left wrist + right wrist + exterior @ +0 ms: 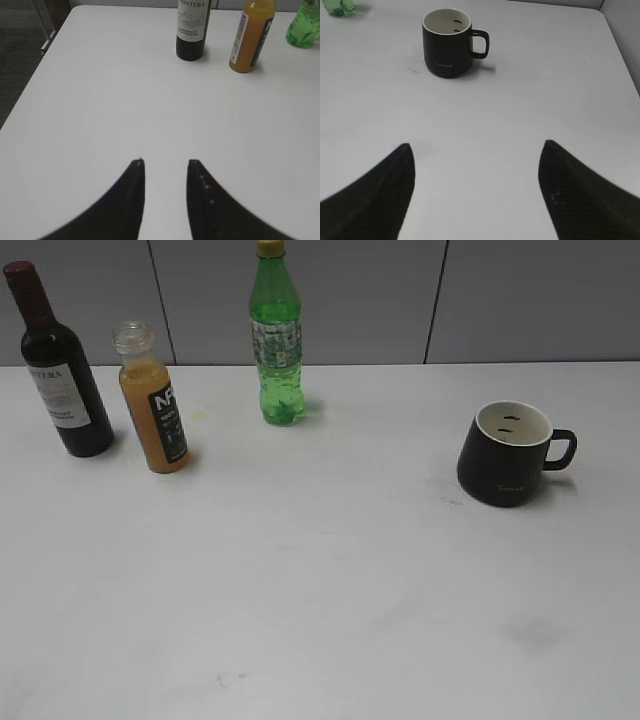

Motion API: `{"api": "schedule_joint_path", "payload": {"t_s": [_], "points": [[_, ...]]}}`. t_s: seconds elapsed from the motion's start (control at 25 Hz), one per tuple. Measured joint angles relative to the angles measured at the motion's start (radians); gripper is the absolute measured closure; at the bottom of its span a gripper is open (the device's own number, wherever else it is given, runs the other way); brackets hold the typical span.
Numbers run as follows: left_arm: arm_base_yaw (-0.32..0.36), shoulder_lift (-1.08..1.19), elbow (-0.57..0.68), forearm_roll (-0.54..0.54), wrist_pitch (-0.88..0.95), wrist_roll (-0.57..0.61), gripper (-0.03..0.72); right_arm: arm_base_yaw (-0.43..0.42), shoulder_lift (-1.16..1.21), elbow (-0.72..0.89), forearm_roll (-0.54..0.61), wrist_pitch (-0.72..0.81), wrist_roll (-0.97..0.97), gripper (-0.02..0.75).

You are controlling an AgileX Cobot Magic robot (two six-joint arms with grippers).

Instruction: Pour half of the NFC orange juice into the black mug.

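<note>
So, on your white surface (320, 590), left to right: wine bottle (58, 365), NFC orange juice (153, 403) just beside it, green soda bottle (276, 335), black mug (508, 453) far right. Left gripper (166, 161) jaws slightly apart, right gripper (477, 145) jaws wide, both empty.

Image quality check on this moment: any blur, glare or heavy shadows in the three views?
Exterior view: even, soft light; short faint shadows beside the NFC orange juice and black mug; no glare.
Left wrist view: left gripper fingers dark and soft-edged; bottles cropped at the top.
Right wrist view: right gripper dark; mug sharp.
</note>
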Motion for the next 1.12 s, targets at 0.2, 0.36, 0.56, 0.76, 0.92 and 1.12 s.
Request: {"api": "schedule_joint_path", "payload": {"t_s": [0.2,0.36,0.56,0.76,0.92,1.12], "points": [[0.0,0.0,0.0,0.0,0.0,0.0,0.459,0.0,0.0,0.0,0.0,0.0,0.0,0.153],[0.0,0.0,0.0,0.0,0.0,0.0,0.459,0.0,0.0,0.0,0.001,0.0,0.0,0.153],[0.0,0.0,0.0,0.0,0.0,0.0,0.457,0.0,0.0,0.0,0.003,0.0,0.0,0.153],[0.0,0.0,0.0,0.0,0.0,0.0,0.459,0.0,0.004,-0.014,-0.006,-0.031,0.034,0.152],[0.0,0.0,0.0,0.0,0.0,0.0,0.459,0.0,0.061,-0.012,-0.023,-0.223,0.042,0.096],[0.0,0.0,0.0,0.0,0.0,0.0,0.457,0.0,0.202,0.069,-0.046,-0.486,0.07,0.051]]}}
